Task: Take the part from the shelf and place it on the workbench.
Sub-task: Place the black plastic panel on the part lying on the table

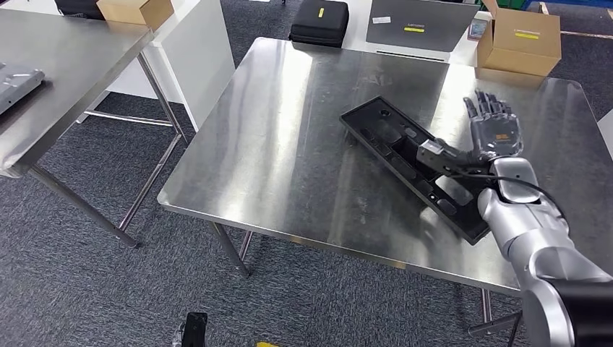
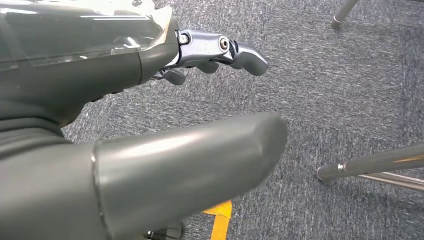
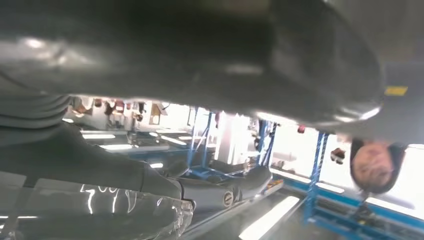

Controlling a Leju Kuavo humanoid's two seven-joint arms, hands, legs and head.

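Observation:
The part, a long black plastic tray-like piece with recesses, lies flat on the steel workbench, angled from the middle toward the near right edge. My right hand hovers at the part's right side, fingers stretched out and apart, pointing away from me, thumb over the part's top. Nothing is clasped in it. My left hand hangs low over the grey carpet with its fingers apart and holding nothing.
Behind the workbench are a cardboard box, a grey laptop and a black case. A second steel table stands at left with a grey piece and a box. A person stands nearby.

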